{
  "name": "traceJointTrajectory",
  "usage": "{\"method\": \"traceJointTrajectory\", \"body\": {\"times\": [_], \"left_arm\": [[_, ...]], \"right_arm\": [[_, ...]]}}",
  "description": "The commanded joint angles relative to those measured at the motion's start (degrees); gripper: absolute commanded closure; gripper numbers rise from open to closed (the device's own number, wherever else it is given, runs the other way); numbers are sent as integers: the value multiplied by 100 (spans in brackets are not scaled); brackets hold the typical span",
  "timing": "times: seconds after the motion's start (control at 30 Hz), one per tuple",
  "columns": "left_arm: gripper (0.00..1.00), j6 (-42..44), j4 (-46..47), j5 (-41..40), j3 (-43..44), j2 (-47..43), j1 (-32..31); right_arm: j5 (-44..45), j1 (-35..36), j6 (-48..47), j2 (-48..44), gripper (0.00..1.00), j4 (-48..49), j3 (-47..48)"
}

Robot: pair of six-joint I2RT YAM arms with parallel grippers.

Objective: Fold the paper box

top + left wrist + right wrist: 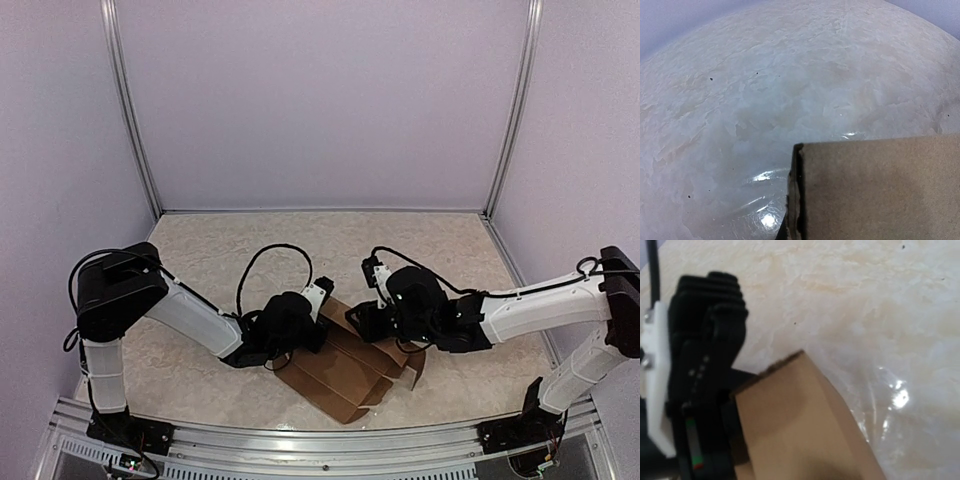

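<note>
One paper box (345, 382) on table (200, 260), left gripper (318, 328) apparently pinching it, right gripper (360, 322) state unclear

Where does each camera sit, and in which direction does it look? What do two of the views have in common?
Top external: above and behind the bases, looking down at the table; both whole arms show, left gripper and right gripper at the paper box.
Left wrist: low on the left arm, looking along the table past a near cardboard edge; own fingers hardly show.
Right wrist: on the right arm, facing the cardboard and probably the left gripper; own fingers unseen.
Shared: every view shows the box.
</note>
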Motion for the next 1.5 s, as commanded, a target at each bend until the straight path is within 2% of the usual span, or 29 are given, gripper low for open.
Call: {"method": "traceJointTrajectory", "body": {"times": [0.0,0.1,0.2,0.37,0.6,0.9,1.47], "left_arm": [[100,-274,-45,-577,12,-178,21],[100,-531,-324,-1054,9,-260,22],[100,-916,-601,-1485,-35,-361,27],[100,-1530,-965,-1535,-68,-485,24],[100,-2275,-1682,-1734,76,-630,-37],[100,-2567,-2321,-1452,397,-584,-97],[100,-2752,-2431,-1333,416,-633,-229]], "right_arm": [[221,-8,-131,-495,69,-609,94],[381,-9,-142,-822,64,-909,80],[554,-9,-119,-1147,54,-1284,69],[713,-30,27,-1527,49,-1914,76],[550,-175,482,-1715,49,-2355,80],[44,-426,1111,-1503,48,-2272,89],[-187,-597,1757,-945,53,-1873,193]]}}
